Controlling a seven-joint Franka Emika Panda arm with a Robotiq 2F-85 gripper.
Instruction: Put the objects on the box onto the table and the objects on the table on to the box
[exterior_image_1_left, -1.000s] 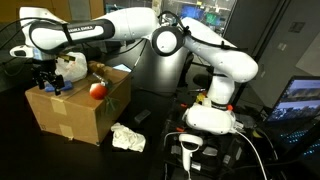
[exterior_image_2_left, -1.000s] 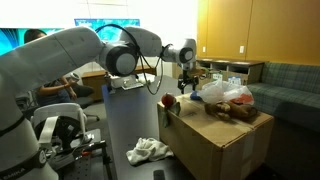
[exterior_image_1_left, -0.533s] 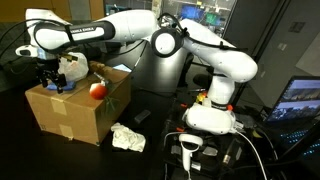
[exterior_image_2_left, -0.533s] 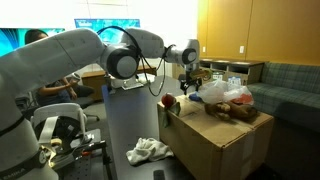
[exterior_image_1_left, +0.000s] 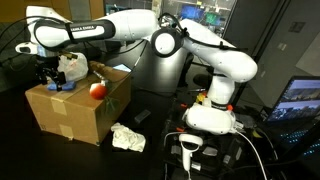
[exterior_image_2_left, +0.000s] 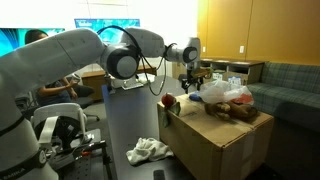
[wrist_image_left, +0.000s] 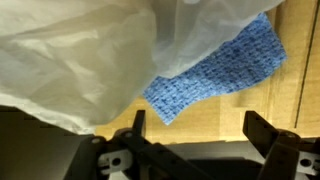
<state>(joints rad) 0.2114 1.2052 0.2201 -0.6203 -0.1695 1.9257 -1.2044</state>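
1. Wrist view: a blue woven cloth (wrist_image_left: 215, 70) lies flat on the brown cardboard top of the box (wrist_image_left: 295, 80), one edge tucked under a white, crinkled, see-through plastic bag (wrist_image_left: 80, 50) that fills the upper part of the picture.
2. The gripper (wrist_image_left: 195, 120) hangs above the cloth with its black fingers (wrist_image_left: 136, 125) spread wide apart and nothing between them.
3. In both exterior views the box (exterior_image_1_left: 75, 115) is a plain brown carton standing on the dark counter (exterior_image_1_left: 60, 152), with the gripper (exterior_image_1_left: 48, 80) over its far end, beside the bag (exterior_image_1_left: 72, 68).
4. On the box top there is also a round red object (exterior_image_1_left: 97, 90), near the edge and apart from the bag.
5. In an exterior view a brownish item (exterior_image_2_left: 243, 112) lies on the box (exterior_image_2_left: 215, 140) just beside the bag (exterior_image_2_left: 222, 93); I cannot tell what it is.
6. A crumpled white cloth (exterior_image_1_left: 127, 137) rests on the counter just beside the foot of the box.
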